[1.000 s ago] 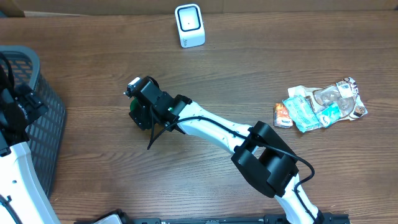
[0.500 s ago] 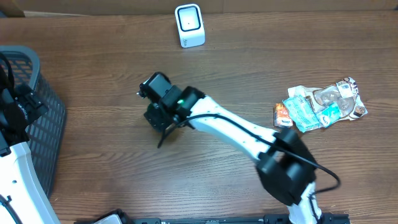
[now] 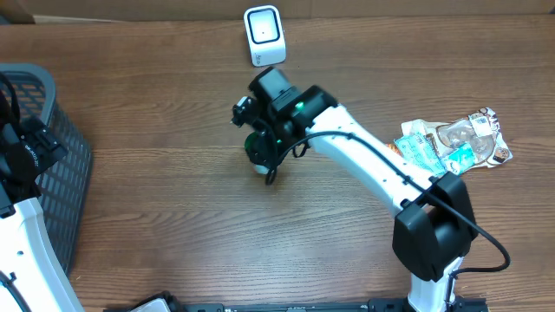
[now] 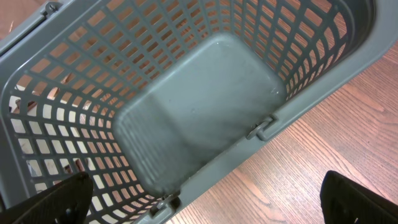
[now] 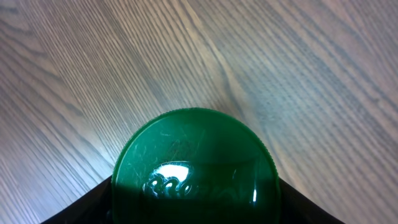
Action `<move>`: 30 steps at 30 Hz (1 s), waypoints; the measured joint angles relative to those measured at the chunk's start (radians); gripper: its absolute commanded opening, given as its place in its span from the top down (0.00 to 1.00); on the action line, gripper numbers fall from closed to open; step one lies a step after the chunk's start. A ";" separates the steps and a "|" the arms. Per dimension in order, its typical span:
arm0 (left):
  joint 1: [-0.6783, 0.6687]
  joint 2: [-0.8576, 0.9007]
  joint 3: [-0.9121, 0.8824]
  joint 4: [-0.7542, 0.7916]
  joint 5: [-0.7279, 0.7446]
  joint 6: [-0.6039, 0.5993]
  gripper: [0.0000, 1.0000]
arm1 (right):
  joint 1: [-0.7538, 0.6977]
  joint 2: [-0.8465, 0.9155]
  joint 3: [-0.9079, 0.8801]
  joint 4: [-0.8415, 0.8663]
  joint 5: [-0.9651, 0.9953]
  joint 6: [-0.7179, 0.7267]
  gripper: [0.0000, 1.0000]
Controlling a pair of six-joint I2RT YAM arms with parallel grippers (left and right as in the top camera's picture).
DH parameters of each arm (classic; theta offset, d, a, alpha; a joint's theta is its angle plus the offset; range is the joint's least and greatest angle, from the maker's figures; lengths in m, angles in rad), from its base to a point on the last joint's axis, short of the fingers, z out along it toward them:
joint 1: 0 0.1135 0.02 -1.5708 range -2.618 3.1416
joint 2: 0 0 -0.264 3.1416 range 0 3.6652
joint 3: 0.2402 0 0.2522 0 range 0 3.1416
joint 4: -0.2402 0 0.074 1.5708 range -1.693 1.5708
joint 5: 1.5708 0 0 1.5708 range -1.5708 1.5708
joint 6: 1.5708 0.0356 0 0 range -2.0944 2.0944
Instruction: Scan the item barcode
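The item is a container with a round green lid [image 5: 196, 168], and the lid fills the lower half of the right wrist view. My right gripper [image 5: 196, 211] is shut on it, one black finger against each side. From overhead the item [image 3: 257, 149] hangs under the right gripper [image 3: 263, 139], just in front of the white barcode scanner [image 3: 264, 35] at the table's back edge. No barcode shows in any view. My left gripper [image 4: 208, 202] stands wide open over the near rim of the grey basket [image 4: 298, 93], holding nothing.
The grey mesh basket [image 3: 61, 165] stands at the table's left edge, under the left arm. A pile of snack packets [image 3: 451, 146] lies at the right. Brown wooden table top [image 3: 173, 234] lies around the held item.
The right arm has carried the item from the table's middle left, up and to the right, toward the scanner. The left arm has not moved.
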 measured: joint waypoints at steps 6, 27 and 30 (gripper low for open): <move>0.000 0.000 0.000 0.000 0.000 0.000 0.00 | -0.048 0.000 0.000 -0.051 -0.056 -0.216 0.37; 0.000 0.000 0.000 0.000 0.000 0.000 0.01 | -0.047 0.000 0.000 -0.133 -0.204 -0.513 0.44; 0.000 0.000 0.000 0.000 0.000 0.000 0.00 | -0.047 0.000 0.000 -0.137 -0.209 -0.518 0.46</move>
